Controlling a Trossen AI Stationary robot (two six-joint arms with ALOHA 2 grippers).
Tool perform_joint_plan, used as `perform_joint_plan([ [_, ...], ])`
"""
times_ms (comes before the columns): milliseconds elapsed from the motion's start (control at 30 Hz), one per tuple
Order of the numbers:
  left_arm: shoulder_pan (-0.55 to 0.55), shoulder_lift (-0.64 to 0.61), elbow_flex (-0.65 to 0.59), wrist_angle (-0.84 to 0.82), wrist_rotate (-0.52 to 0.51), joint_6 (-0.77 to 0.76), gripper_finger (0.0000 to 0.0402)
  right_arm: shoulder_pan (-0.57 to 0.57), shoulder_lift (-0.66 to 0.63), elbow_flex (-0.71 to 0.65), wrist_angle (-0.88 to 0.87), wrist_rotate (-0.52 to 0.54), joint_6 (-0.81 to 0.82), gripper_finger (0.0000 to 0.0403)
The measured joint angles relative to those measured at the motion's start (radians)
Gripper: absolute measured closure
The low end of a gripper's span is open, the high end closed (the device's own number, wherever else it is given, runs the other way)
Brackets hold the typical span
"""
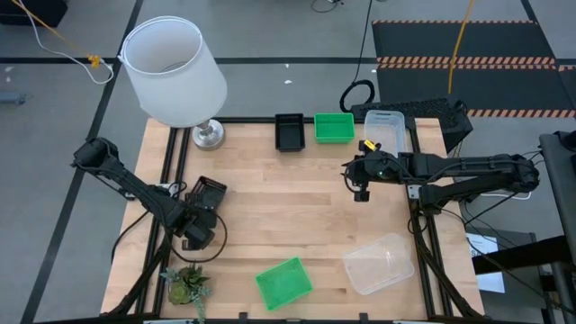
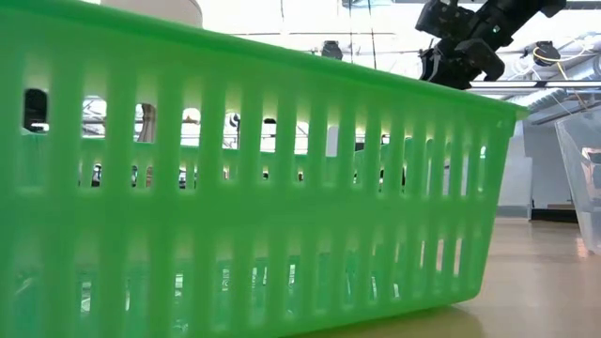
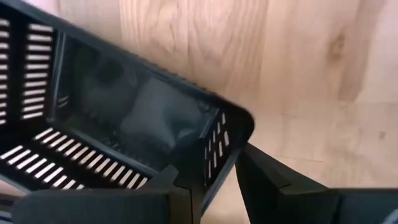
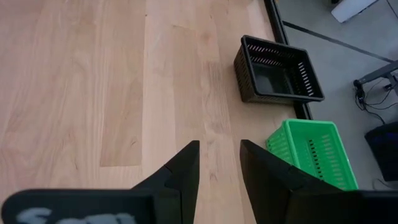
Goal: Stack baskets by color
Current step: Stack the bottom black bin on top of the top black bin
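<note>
My left gripper stands at the table's left, pointing down, part open around the wall of a black slotted basket. Another black basket, a green basket and a clear one sit in a row along the far edge. A second green basket and a second clear basket rest on the table near the front. My right gripper hovers open above the table's right half, short of the far row, with nothing between its fingers. My left gripper straddles an end wall of the black basket near a corner. One finger is inside the basket and the other is outside. The fingers come from above, pointing down. The basket sits at an angle between the fingers; whether any part rests on the table I cannot tell.
A big white lamp stands at the far left corner and a small potted plant at the near left corner. Bare wood lies across the table's middle. In the low view the near green basket blocks most of the scene.
</note>
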Motion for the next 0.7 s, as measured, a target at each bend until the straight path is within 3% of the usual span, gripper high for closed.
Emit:
perform_joint_plan([
  [300,0.032,0.126,-0.002,0.031,-0.017,0.027,0.0315,0.0,0.0,0.0,0.016,0.0,-0.005,0.0291],
  [533,0.077,0.156,0.027,0.044,-0.019,0.063,0.0391,0.0,0.0,0.0,0.015,0.0,-0.005,0.0291],
  [700,0.118,0.146,0.087,0.018,-0.054,0.125,0.0396,0.0,0.0,0.0,0.015,0.0,-0.008,0.0291],
])
